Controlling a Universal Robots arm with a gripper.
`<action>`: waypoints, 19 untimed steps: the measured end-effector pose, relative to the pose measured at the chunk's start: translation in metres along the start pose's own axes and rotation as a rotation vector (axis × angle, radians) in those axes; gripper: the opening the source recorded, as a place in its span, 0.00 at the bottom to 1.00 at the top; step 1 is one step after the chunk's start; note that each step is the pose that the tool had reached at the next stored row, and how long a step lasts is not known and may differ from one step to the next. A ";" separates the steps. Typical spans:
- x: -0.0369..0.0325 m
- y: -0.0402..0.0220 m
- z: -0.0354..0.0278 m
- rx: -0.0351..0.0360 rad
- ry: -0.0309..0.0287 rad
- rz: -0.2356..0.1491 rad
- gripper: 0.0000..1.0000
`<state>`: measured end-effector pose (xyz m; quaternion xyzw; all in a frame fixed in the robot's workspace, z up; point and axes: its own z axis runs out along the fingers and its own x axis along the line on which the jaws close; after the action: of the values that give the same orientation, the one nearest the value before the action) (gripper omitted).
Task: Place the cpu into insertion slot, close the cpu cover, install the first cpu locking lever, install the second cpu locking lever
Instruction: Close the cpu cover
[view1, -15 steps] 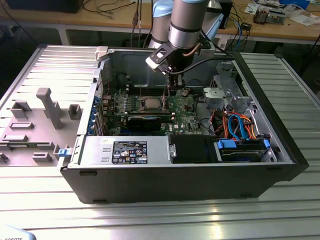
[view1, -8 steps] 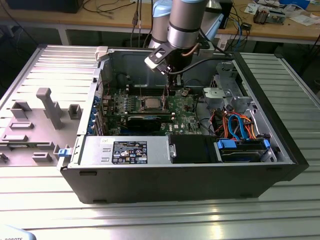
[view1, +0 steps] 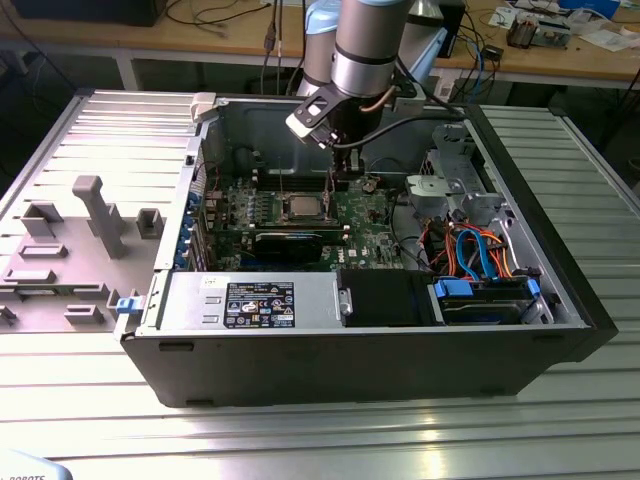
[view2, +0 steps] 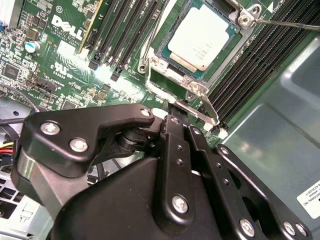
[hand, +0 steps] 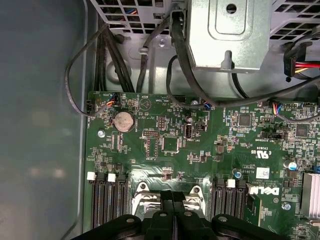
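Observation:
The cpu (view2: 202, 36), a flat square chip with a dull silver top, lies in the insertion slot (view2: 161, 54) on the green board; in the exterior view it shows at the board's middle (view1: 300, 207). The cpu cover (view2: 186, 102), a thin silver frame, appears raised at the slot's edge nearest my gripper, leaving the chip's top bare. My gripper (view2: 170, 120) is shut, black fingertips together right at that frame, nothing seen between them. It hangs just to the exterior view's right of the slot (view1: 343, 178). A thin wire locking lever (view2: 285, 22) sticks out beside the slot.
Long black memory slots (view2: 125, 35) flank the socket on both sides. A black graphics card (view1: 290, 243) lies in front of it. A drive cage (view1: 450, 185) with orange and blue cables (view1: 480, 250) fills the case's right. Case walls (view1: 250, 115) enclose the board.

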<state>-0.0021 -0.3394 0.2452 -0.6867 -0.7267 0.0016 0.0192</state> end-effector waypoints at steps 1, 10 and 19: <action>0.0000 -0.0003 0.0000 0.0000 0.0000 0.000 0.11; 0.0003 -0.0053 0.0001 0.0000 -0.0001 0.000 0.11; 0.0006 -0.0103 0.0010 0.0000 0.0000 0.000 0.11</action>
<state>-0.0124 -0.3394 0.2446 -0.6867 -0.7267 0.0015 0.0192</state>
